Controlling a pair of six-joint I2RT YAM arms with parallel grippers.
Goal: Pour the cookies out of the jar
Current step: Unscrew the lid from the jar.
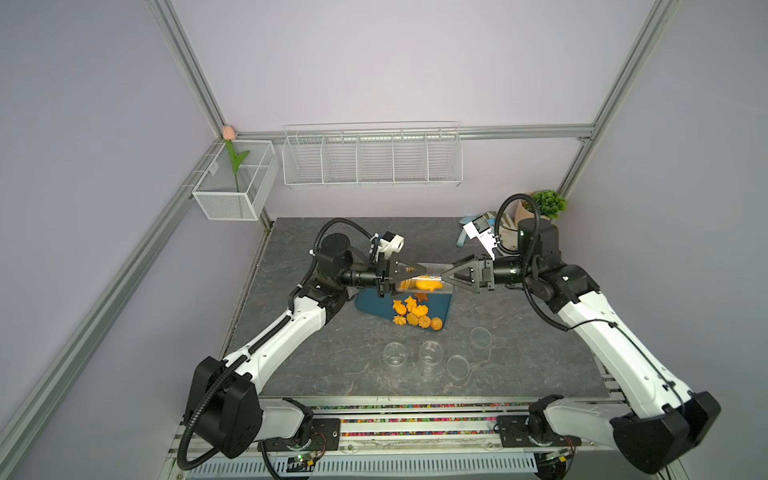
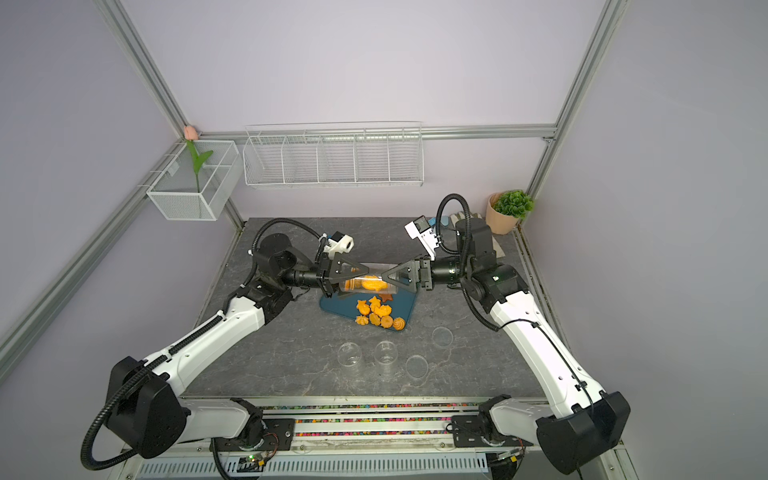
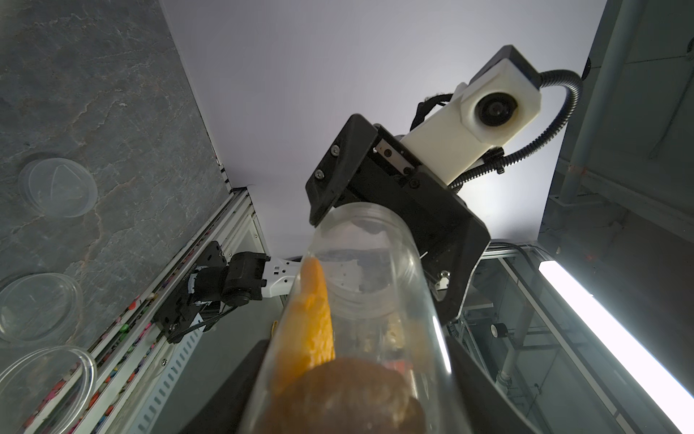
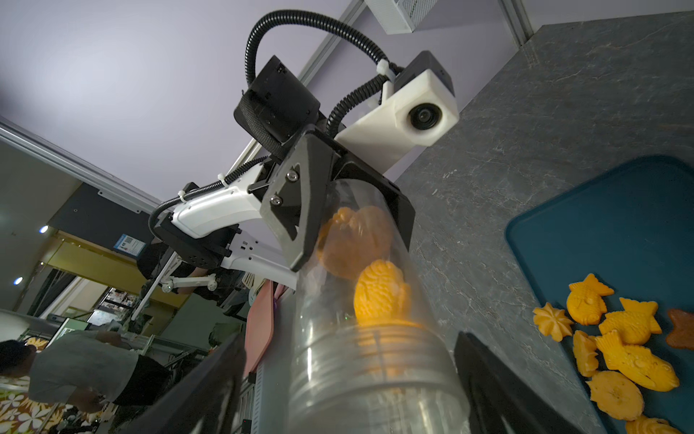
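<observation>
A clear jar (image 1: 424,283) (image 2: 368,283) hangs on its side above a dark blue tray (image 1: 370,301) (image 2: 332,304). My left gripper (image 1: 410,277) (image 2: 356,277) is shut on the jar's closed end. At the threaded mouth end, my right gripper (image 1: 445,277) (image 4: 349,383) stands open, a finger on either side with gaps to the glass. A few orange cookies (image 4: 379,297) and a brown one (image 3: 345,390) lie inside the jar (image 3: 375,300). Several orange cookies (image 1: 415,312) (image 2: 378,312) (image 4: 619,338) and a brown star lie piled on the tray (image 4: 619,233).
Two clear cups (image 1: 394,357) (image 1: 430,358) and two clear lids (image 1: 481,336) (image 1: 457,366) sit on the slate table in front of the tray. A potted plant (image 1: 548,203) stands at the back right. Wire baskets (image 1: 372,158) hang on the back wall.
</observation>
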